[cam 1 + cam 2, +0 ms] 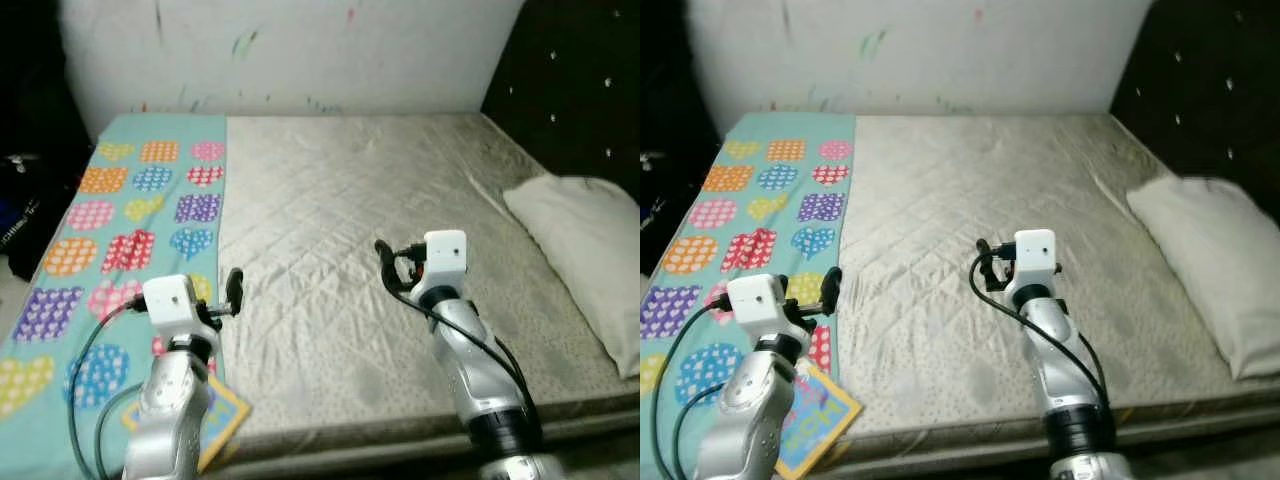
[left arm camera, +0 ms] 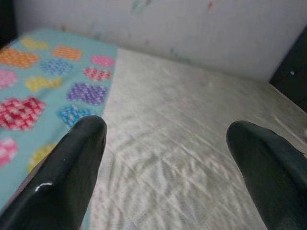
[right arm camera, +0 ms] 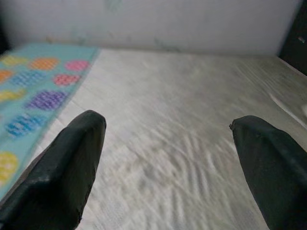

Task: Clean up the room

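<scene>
The turquoise blanket printed with coloured dotted hearts and squares is the thing I take this step of the room clean-up to concern, though that is a judgement: it lies spread flat along the robot's left side of the bed, its long axis running from the near edge away toward the white paint-marked wall, its straight inner edge meeting the bare grey quilted mattress. A separate blue picture card or book lies at the near edge, showing a yellow border. The left pincer hovers just above that inner edge near the front of the bed, its two black fingers spread wide apart and holding nothing; in the left wrist view the blanket sits beside one finger and the mattress stretches between the two. The right pincer hovers over the middle of the mattress, likewise spread and empty, with the blanket well off to its left. So the left arm is clearly the nearer, and the blanket edge lies just below and to the outer side of its pincer. A white pillow rests on the far right of the mattress by the dark studded headboard, nearer the right arm.
</scene>
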Controlling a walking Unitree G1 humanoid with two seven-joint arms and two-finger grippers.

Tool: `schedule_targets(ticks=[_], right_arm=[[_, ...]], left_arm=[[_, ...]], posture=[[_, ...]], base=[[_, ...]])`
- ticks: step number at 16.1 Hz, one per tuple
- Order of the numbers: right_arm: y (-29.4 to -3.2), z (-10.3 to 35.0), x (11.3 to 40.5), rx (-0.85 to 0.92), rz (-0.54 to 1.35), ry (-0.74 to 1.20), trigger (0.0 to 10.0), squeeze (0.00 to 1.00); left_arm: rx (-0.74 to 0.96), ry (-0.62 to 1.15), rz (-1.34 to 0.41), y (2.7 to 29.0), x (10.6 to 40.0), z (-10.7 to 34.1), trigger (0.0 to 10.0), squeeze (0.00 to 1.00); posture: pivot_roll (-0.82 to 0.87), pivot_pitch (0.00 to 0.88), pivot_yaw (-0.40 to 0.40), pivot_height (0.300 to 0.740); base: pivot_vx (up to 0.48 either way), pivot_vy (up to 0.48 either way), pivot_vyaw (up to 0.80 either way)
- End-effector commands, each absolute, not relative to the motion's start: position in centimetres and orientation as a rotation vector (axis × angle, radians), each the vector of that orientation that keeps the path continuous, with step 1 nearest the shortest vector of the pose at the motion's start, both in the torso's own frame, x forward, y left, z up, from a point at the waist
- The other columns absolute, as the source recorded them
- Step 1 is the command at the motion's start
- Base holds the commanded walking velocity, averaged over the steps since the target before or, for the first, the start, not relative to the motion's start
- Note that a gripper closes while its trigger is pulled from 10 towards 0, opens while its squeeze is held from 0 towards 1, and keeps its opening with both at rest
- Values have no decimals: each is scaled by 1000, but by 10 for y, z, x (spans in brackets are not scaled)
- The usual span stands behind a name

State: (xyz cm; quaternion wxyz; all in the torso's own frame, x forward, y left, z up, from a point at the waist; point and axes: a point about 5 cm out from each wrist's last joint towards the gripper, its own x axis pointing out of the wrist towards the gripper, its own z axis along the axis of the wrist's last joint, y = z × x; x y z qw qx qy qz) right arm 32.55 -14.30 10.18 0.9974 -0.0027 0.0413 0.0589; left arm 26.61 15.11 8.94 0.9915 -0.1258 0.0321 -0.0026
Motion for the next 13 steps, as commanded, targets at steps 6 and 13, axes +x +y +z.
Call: schedule_targets(ticks=[6,13], right_arm=[[-140,106,327,8,129,69,10000,0],[-139,103,326,51,135,102,10000,0]], left_arm=[[-243,68,-4,153,265,90,10000,0],[-240,82,2,154,265,89,10000,0]], posture=[[-64,0,-45,740],[-62,0,-50,740]], base=[[0,480,0],[0,480,0]])
